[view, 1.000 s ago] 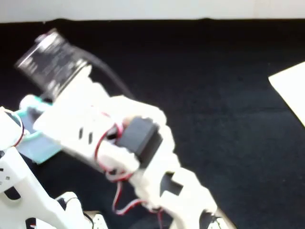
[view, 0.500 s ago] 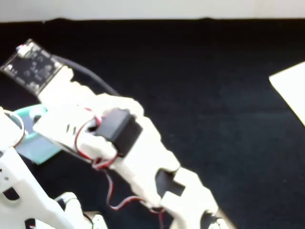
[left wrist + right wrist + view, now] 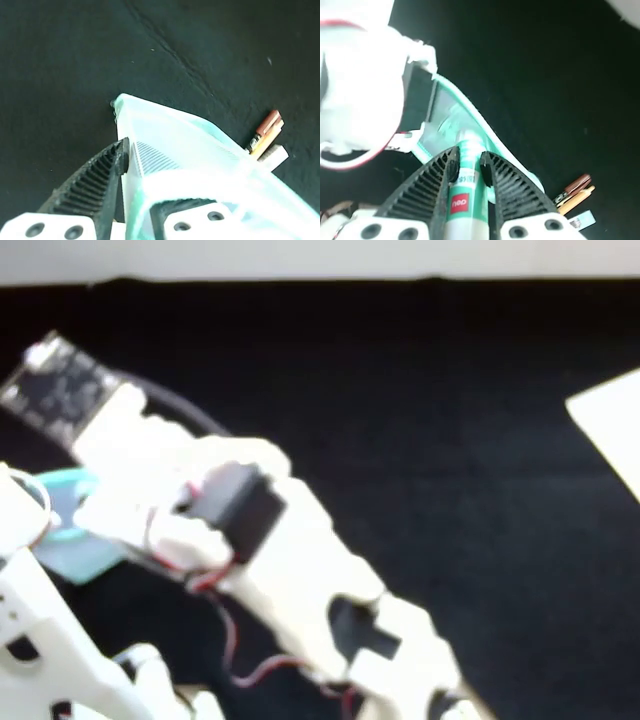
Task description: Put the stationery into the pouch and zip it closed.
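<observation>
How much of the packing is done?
Not much yet. Done: the left jaws are clamped on the edge of the pouch, and nothing can be seen packed inside. In hand: the right jaws grip a green tube, with its tip at the pouch. Left: the pencils lie outside on the table, and the pouch is not yet zipped.

Here's the black cloth (image 3: 450,420) stretching wide and creased, a pale wall (image 3: 320,258) running along its far edge, a white sheet (image 3: 615,425) lying at its right edge
</observation>
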